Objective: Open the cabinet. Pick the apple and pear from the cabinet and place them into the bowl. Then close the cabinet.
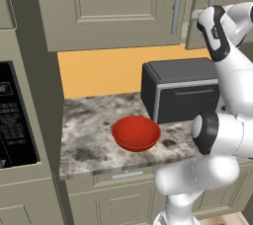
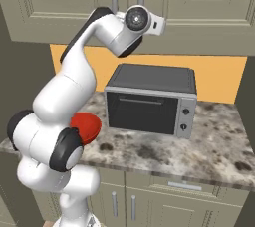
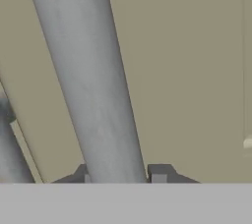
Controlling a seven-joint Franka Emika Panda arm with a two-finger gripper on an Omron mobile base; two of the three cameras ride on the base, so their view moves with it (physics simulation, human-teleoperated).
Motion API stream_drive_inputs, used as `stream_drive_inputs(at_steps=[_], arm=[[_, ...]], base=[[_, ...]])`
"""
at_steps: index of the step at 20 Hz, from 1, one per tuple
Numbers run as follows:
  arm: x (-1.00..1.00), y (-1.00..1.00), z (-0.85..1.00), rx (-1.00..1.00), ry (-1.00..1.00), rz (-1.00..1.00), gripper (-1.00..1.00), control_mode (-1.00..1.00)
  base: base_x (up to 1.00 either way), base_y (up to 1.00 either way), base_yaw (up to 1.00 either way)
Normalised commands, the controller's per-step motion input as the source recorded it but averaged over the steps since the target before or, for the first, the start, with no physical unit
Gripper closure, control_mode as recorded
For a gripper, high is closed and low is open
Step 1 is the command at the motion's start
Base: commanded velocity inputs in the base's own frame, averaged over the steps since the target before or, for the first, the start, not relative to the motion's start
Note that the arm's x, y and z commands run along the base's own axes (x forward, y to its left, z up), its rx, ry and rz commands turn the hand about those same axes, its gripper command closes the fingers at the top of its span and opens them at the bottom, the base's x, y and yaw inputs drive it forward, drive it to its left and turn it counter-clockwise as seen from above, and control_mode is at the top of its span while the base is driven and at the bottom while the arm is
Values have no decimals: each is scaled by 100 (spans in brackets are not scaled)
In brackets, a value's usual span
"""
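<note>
On the near edge of the speckled marble counter (image 1: 84, 145), the red bowl (image 1: 136, 132) is sitting beside a dark toaster oven (image 2: 152, 100), which is standing toward the orange backsplash (image 1: 99, 71). A black appliance panel (image 1: 15, 115) at the left is carrying pale writing too small to read. Above the counter, the arm is reaching up to the grey-beige cabinet (image 1: 113, 2), the right door lying slightly ajar. The pincer (image 3: 122, 175) is clenching the bar handle (image 3: 91, 85) of one door, fingertips (image 3: 158, 173) sitting on either side of it; the neighbouring handle (image 3: 9, 154) is running just beside.
</note>
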Motion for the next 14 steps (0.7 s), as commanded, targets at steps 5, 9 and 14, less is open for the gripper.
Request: stream_drive_inputs(at_steps=[5,9,14], arm=[[-49,0,0,0,0,0,100,-100],[-50,0,0,0,0,0,100,-100],[-53,0,0,0,0,0,100,-100]], base=[[0,0,0],[0,0,0],[0,0,0]])
